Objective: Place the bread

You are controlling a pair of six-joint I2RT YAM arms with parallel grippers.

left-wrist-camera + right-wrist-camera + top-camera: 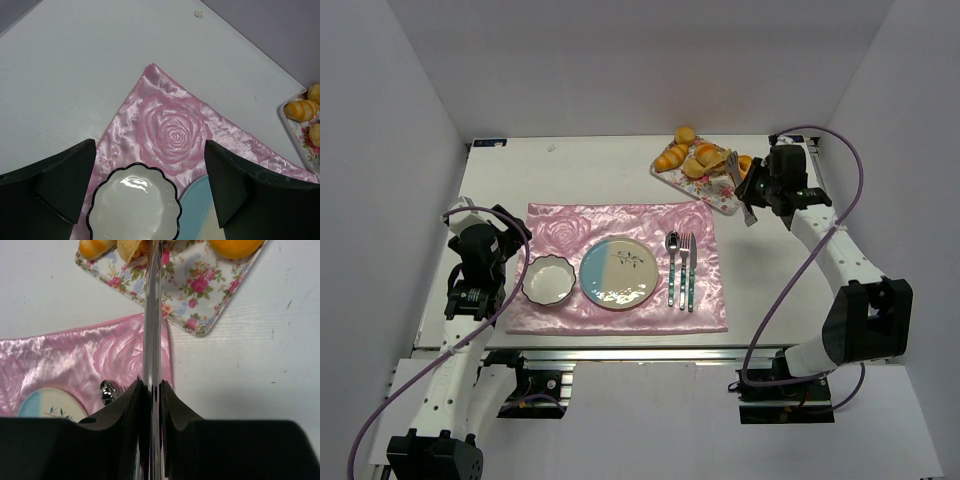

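Observation:
The bread [711,155], a flat golden piece, lies on the floral tray [720,196] at the back right, among rolls and an orange donut [745,163]. My right gripper [752,193] is shut on metal tongs [735,172] whose tips reach over the tray beside the bread. In the right wrist view my gripper [152,385] clamps the tongs [151,315] edge-on. Their tips meet a golden-brown piece [131,247] at the top edge, mostly cut off. My left gripper [150,185] is open and empty to the left of the white bowl [135,205].
A pink rose mat [620,225] holds the scalloped white bowl [549,279], a blue and cream plate [592,272], a spoon [672,265] and a fork [688,268]. Striped rolls [670,158] lie at the tray's left end. White walls enclose the table.

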